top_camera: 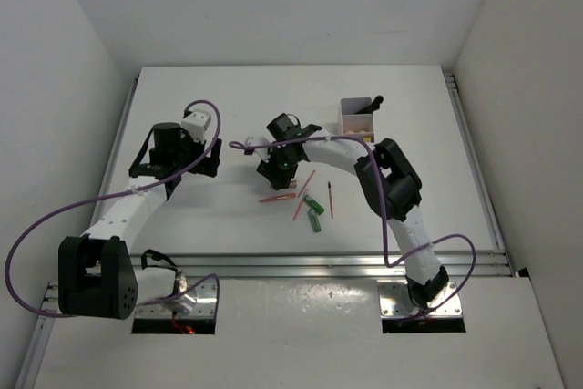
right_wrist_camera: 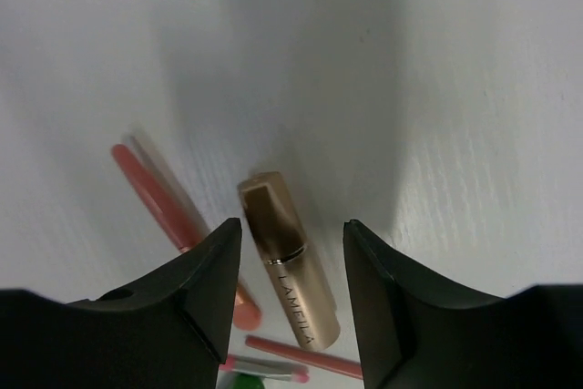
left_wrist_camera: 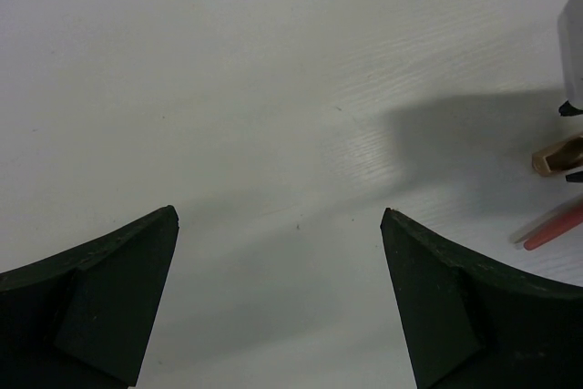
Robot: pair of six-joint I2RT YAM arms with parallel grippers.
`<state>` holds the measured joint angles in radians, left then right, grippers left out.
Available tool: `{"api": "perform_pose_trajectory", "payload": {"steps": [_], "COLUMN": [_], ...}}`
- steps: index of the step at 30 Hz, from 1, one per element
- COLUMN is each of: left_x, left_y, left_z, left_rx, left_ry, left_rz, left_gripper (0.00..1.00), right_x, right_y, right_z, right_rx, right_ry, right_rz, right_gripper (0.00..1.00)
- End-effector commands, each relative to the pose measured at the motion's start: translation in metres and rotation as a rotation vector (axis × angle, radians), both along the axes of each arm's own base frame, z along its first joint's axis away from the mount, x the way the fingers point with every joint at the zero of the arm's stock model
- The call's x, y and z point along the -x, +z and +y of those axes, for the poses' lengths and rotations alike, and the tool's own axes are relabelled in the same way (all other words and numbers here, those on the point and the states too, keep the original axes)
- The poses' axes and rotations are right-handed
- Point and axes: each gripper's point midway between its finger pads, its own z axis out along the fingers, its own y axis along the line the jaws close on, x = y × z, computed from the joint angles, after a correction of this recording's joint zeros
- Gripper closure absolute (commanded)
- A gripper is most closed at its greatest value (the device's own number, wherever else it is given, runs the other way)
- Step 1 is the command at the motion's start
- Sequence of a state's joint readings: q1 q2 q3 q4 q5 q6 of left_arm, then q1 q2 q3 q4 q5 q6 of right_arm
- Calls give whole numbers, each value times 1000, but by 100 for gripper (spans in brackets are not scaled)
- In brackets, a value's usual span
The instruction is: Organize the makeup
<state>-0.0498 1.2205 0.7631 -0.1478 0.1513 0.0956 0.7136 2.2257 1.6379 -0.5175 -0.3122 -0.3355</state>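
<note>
The makeup lies in a loose cluster at the table's middle. In the right wrist view a copper tube (right_wrist_camera: pixel 290 266) marked LAMEILA lies on the table between the fingers of my right gripper (right_wrist_camera: pixel 291 225). The jaws straddle it with a gap on each side, so they are open. Pink pencils (right_wrist_camera: pixel 168 211) lie beside and in front of it. From above, my right gripper (top_camera: pixel 273 175) hangs over the cluster's left end, next to a green bottle (top_camera: pixel 314 217) and a red pencil (top_camera: pixel 330 199). My left gripper (left_wrist_camera: pixel 280 216) is wide open over bare table, also seen at the left (top_camera: pixel 175 166).
A white rectangular box (top_camera: pixel 357 118) stands at the back right with a black brush (top_camera: pixel 372 103) sticking out of it. White walls close in the table on three sides. An aluminium rail runs along the near edge.
</note>
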Motion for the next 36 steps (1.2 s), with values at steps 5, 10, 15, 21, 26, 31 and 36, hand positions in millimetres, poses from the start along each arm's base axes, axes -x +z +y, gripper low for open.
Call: {"api": "perform_pose_trajectory", "payload": {"steps": [5,10,15,21,26,31,36], "left_x": [-6,-7,-7,-9,-6,-7,-8], "left_y": [13,14,11,12,5,6,2], "left_z": [0,-3,-5,-10,-9,-13,-15], "left_rx": [16,27,32,48,41,59,72], "left_ry": [-2,-18,-26,-50,-55,-65,-67], "left_rz": [-36,-36,-26,-25,-17,-26,-25], "left_gripper": [0,0,0,0,0,0,0], "right_x": [-20,-37,-48,-77,-104,-113,-105], "right_y": [-18,-17,-7,94,189,211,197], "right_z": [-3,-2,3,18,-27,-115,-188], "right_rx": [67,72,49,-179,-716,-900,-844], "right_ry": [-33,-61,-90,-201,-649,-867,-1053], "right_rz": [-107,-166,-214,-386,-385,-526,-684], "right_gripper": [61,72,97,100,100,100,100]}}
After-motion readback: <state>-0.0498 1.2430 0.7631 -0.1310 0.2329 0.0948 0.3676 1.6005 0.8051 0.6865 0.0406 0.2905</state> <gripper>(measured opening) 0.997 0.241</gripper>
